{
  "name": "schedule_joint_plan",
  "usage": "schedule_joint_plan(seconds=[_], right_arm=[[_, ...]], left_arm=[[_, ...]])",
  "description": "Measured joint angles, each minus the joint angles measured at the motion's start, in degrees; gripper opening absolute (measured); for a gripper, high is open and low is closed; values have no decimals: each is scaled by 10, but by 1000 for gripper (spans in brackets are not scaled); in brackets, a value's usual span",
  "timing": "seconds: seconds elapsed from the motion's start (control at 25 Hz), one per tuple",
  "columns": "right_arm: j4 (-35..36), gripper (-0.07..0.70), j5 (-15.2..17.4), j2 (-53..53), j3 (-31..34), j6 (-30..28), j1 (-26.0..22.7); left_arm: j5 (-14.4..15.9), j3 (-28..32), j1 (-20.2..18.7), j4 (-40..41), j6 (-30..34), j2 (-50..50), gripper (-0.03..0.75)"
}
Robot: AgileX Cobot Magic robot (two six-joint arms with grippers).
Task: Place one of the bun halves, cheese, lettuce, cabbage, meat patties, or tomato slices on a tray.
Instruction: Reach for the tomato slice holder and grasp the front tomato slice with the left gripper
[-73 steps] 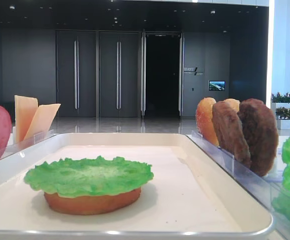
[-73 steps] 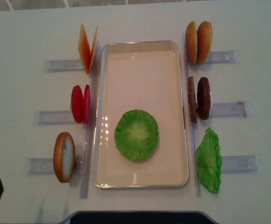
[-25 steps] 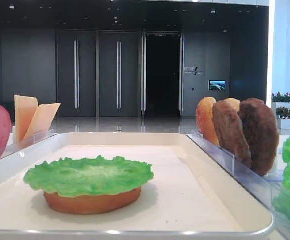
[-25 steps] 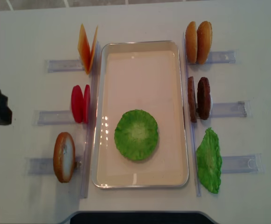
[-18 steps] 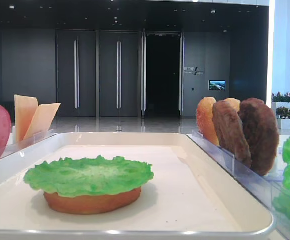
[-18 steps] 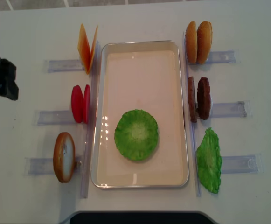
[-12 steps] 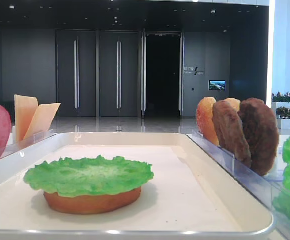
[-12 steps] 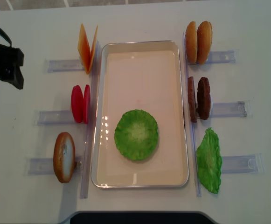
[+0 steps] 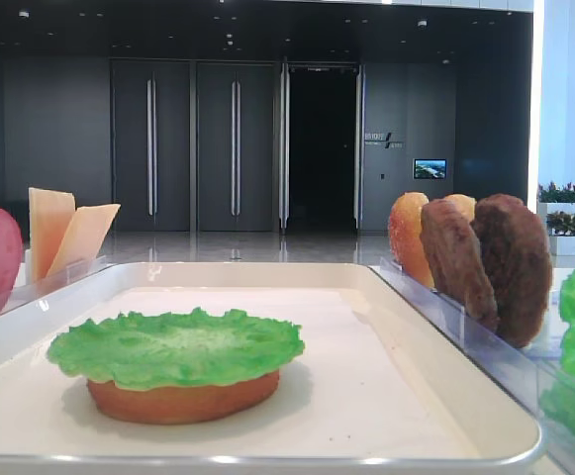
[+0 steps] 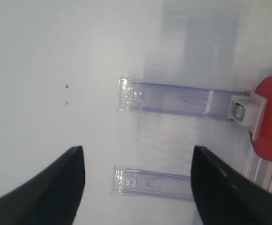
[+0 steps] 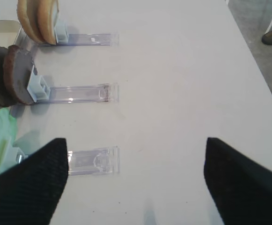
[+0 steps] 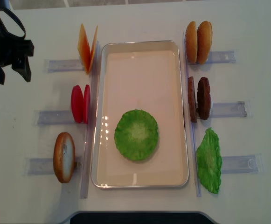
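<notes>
Overhead, the left gripper [image 12: 13, 72] hovered at the table's far-left edge, jaws spread wide and empty — well apart from the cheese [image 12: 87, 48], the tomato slices [image 12: 80, 103] and a lone bun half [image 12: 64, 157] standing in their racks. On the tray [image 12: 141, 179] a lettuce leaf [image 12: 136, 135] lay flat over a bun half [image 9: 183, 403]. Further right stood two bun halves [image 12: 198, 42], the meat patties [image 12: 199, 98] and a second green leaf [image 12: 209, 160]. The right gripper [image 11: 135, 180] — fingers parted, holding nothing — hung over bare table.

Bright green lettuce [image 12: 136, 135] on an off-white tray [image 12: 140, 55], red tomato slices [image 12: 80, 103], dark brown patties [image 12: 199, 98] (rough, bumpy), white worktop [image 12: 247, 28]
</notes>
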Motion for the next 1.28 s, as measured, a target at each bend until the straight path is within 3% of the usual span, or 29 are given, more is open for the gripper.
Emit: schedule_joint_plan(seconds=[0.28,0.6,0.92,1.28], right_arm=[[0,589,0,0,0,0,0],[0,589,0,0,0,0,0],[1,589,0,0,0,0,0],[3,589,0,0,0,0,0]], left_arm=[[0,-4,-18,16,-3,0,537],[0,-4,-96,23,3,0,537],[0,-4,-183,23,-60,0,537],[-3,-4,-225,-9,-112,0,537]])
